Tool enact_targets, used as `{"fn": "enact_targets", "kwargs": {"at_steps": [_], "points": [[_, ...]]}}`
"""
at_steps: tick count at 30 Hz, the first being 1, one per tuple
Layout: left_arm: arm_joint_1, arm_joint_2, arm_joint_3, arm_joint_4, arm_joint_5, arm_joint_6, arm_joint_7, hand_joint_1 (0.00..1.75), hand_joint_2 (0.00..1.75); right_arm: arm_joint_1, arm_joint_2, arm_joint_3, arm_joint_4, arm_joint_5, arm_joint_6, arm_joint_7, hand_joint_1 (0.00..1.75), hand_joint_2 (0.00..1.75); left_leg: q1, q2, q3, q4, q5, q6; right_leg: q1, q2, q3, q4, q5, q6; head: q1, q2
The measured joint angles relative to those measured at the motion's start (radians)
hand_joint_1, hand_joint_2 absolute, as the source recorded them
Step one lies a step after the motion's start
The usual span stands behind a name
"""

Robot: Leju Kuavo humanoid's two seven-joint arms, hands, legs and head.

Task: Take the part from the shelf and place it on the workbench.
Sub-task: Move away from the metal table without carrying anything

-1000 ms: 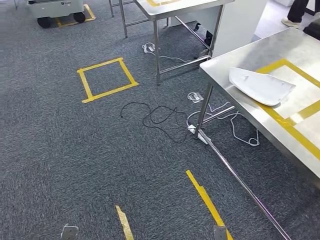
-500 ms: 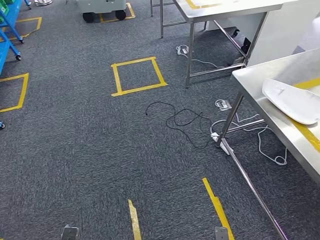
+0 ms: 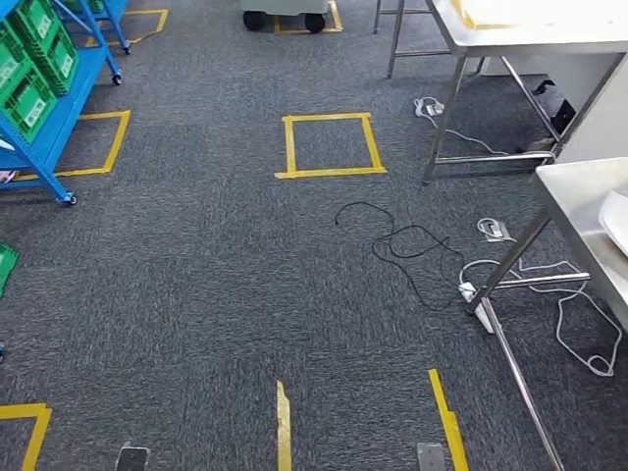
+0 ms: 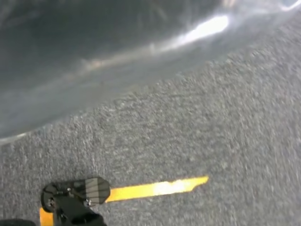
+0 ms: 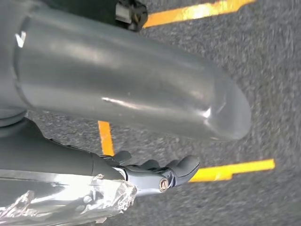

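- The white part (image 3: 617, 222) was lying on the steel workbench (image 3: 574, 196) at the far right of the head view. The frame edge cut it off, so only a slice of it showed.
- The right hand (image 5: 160, 176) hung over the carpet (image 3: 222, 294). Its dark fingers (image 5: 181, 167) were stretched out pretty much straight, and the fat grey thumb (image 5: 124, 89) sat well apart from them. Nothing was in it, so it was an empty, relaxed hand.
- The left hand (image 4: 106, 61) was just a blurry grey mass right up against the lens. Honestly I couldn't tell if the fingers were spread or curled.
- The blue shelf (image 3: 63, 113) stood at the upper left on wheels, with green bins (image 3: 29, 103) on it. It was well apart from the workbench, with the whole stretch of floor between them.
- A yellow tape square (image 3: 330, 173) was on the carpet in the middle, further back.
- Another square (image 3: 119, 140) sat just beside the shelf, partly under its frame.
- Two short tape strips were close to the robot, one (image 3: 283, 432) nearer the centre and one (image 3: 447, 417) off to the right.
- A black cable (image 3: 403, 245) lay looped loosely between the middle square and the workbench leg.
- White cables (image 3: 585, 334) were tangled under the workbench, with a power strip (image 3: 474, 294) by the leg.
- A second steel table (image 3: 533, 29) stood behind, at the top right.
- The wheels of a cart (image 3: 285, 18) poked in at the top edge.
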Motion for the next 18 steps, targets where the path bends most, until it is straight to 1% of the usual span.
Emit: {"fn": "enact_targets", "kwargs": {"at_steps": [1, 2, 3, 4, 5, 6, 7, 8, 9, 10, 11, 12, 13, 14, 15, 16, 17, 18], "points": [[0.001, 0.001, 0.0, -0.001, 0.001, 0.0, 0.0, 0.0, 0.0, -0.002, 0.0, 0.0, 0.0, 0.001, 0.0, -0.001, 0.0, 0.0, 0.001, -0.012, 0.009, -0.001, 0.002, 0.006, -0.003, 0.026, -0.015, 0.03, -0.015, 0.004, 0.001, 0.0], [0.001, 0.0, -0.001, -0.002, 0.001, 0.0, 0.0, 0.0, 0.0, -0.002, 0.0, 0.0, 0.0, 0.001, 0.0, -0.001, 0.0, 0.0, 0.001, -0.022, 0.017, -0.002, 0.002, 0.01, -0.004, 0.057, -0.046, 0.08, -0.037, 0.005, 0.003, 0.0], [-0.001, 0.0, -0.002, -0.002, 0.002, 0.0, 0.0, 0.0, 0.0, -0.002, 0.0, -0.001, 0.0, 0.001, 0.0, -0.001, 0.0, 0.0, 0.001, -0.034, 0.022, -0.002, -0.001, 0.013, -0.005, 0.082, -0.089, 0.145, -0.061, 0.006, 0.004, 0.0], [-0.002, 0.0, -0.004, -0.002, 0.002, 0.0, 0.0, 0.0, 0.0, 0.0, -0.001, -0.001, 0.0, 0.001, 0.0, -0.001, 0.0, 0.0, -0.001, -0.049, 0.026, -0.001, -0.005, 0.015, -0.004, 0.095, -0.136, 0.208, -0.083, 0.007, 0.005, 0.0], [-0.001, -0.001, -0.006, -0.003, 0.002, 0.0, 0.0, 0.0, 0.0, 0.003, -0.001, -0.001, 0.0, 0.001, 0.0, -0.001, 0.0, 0.0, -0.002, -0.064, 0.032, -0.001, -0.011, 0.016, -0.003, 0.101, -0.174, 0.249, -0.098, 0.007, 0.006, 0.0], [0.001, -0.001, -0.009, -0.003, 0.002, 0.0, 0.0, 0.0, 0.0, 0.005, -0.001, -0.001, 0.0, 0.0, 0.0, -0.001, 0.0, 0.0, -0.003, -0.08, 0.04, -0.001, -0.018, 0.016, -0.003, 0.103, -0.197, 0.257, -0.1, 0.006, 0.007, 0.0], [0.003, -0.001, -0.011, -0.003, 0.002, 0.0, 0.0, 0.0, 0.0, 0.006, -0.001, -0.001, 0.0, 0.0, 0.0, -0.001, 0.0, 0.0, -0.003, -0.096, 0.052, -0.001, -0.026, 0.014, -0.003, 0.106, -0.201, 0.228, -0.085, 0.005, 0.008, 0.0], [0.004, -0.001, -0.012, -0.003, 0.003, 0.0, 0.0, 0.0, 0.0, 0.007, -0.001, -0.002, 0.0, 0.0, 0.0, -0.002, 0.0, 0.0, -0.003, -0.111, 0.065, 0.0, -0.036, 0.012, -0.004, 0.115, -0.189, 0.171, -0.05, 0.004, 0.008, 0.0], [0.005, -0.001, -0.014, -0.003, 0.004, 0.0, 0.0, 0.0, 0.0, 0.007, -0.001, -0.002, 0.001, 0.0, 0.0, -0.003, 0.0, 0.0, -0.002, -0.123, 0.077, 0.0, -0.047, 0.01, -0.005, 0.136, -0.173, 0.107, 0.006, 0.005, 0.009, 0.0], [0.004, -0.001, -0.015, -0.003, 0.006, 0.0, 0.0, 0.0, 0.0, 0.007, -0.001, -0.002, 0.001, 0.0, 0.001, -0.004, 0.0, 0.0, -0.002, -0.136, 0.085, 0.0, -0.057, 0.006, -0.006, 0.156, -0.159, 0.054, 0.045, 0.001, 0.009, 0.0], [0.004, -0.001, -0.017, -0.003, 0.007, 0.0, 0.0, 0.0, 0.0, 0.006, -0.002, -0.003, 0.002, 0.0, 0.001, -0.005, 0.0, 0.0, 0.0, -0.146, 0.089, -0.001, -0.064, 0.001, -0.005, 0.172, -0.147, 0.02, 0.078, -0.004, 0.009, 0.0], [0.004, -0.001, -0.017, -0.003, 0.008, 0.0, 0.0, 0.0, 0.0, 0.005, -0.002, -0.004, 0.003, 0.0, 0.001, -0.006, 0.0, 0.0, 0.001, -0.154, 0.091, -0.002, -0.067, -0.005, -0.003, 0.179, -0.141, 0.006, 0.095, -0.013, 0.01, 0.0], [0.003, -0.001, -0.018, -0.003, 0.01, 0.0, 0.0, 0.0, 0.0, 0.004, -0.003, -0.004, 0.003, 0.0, 0.002, -0.007, 0.0, 0.0, 0.003, -0.16, 0.091, -0.003, -0.067, -0.011, 0.0, 0.169, -0.135, 0.003, 0.089, -0.023, 0.01, 0.0], [0.003, -0.001, -0.018, -0.003, 0.012, 0.0, 0.0, 0.0, 0.0, 0.004, -0.004, -0.005, 0.004, 0.001, 0.002, -0.009, 0.0, 0.0, 0.004, -0.157, 0.089, 0.004, -0.064, -0.016, 0.001, 0.158, -0.124, -0.001, 0.092, -0.03, 0.01, 0.0], [0.002, -0.001, -0.019, -0.003, 0.015, 0.0, 0.0, 0.0, 0.0, 0.005, -0.005, -0.005, 0.004, 0.002, 0.003, -0.01, 0.0, 0.0, 0.003, -0.138, 0.077, 0.029, -0.056, -0.022, 0.001, 0.146, -0.115, -0.007, 0.091, -0.036, 0.009, 0.0], [0.001, 0.0, -0.019, -0.003, 0.017, 0.0, 0.0, 0.0, 0.0, 0.006, -0.005, -0.005, 0.004, 0.003, 0.003, -0.011, 0.0, 0.0, 0.001, -0.111, 0.051, 0.071, -0.052, -0.027, 0.001, 0.133, -0.104, -0.013, 0.087, -0.04, 0.008, 0.0], [-0.001, 0.0, -0.019, -0.003, 0.018, -0.001, 0.0, 0.0, 0.0, 0.006, -0.005, -0.005, 0.004, 0.004, 0.004, -0.011, 0.0, 0.0, 0.0, -0.081, 0.014, 0.131, -0.058, -0.032, 0.0, 0.12, -0.093, -0.018, 0.081, -0.044, 0.007, 0.0], [-0.002, -0.001, -0.019, -0.003, 0.018, -0.001, 0.0, 0.0, 0.0, 0.007, -0.005, -0.006, 0.004, 0.005, 0.004, -0.012, 0.0, 0.0, -0.001, -0.055, -0.031, 0.196, -0.075, -0.036, 0.002, 0.106, -0.082, -0.021, 0.073, -0.048, 0.006, 0.0]]}}
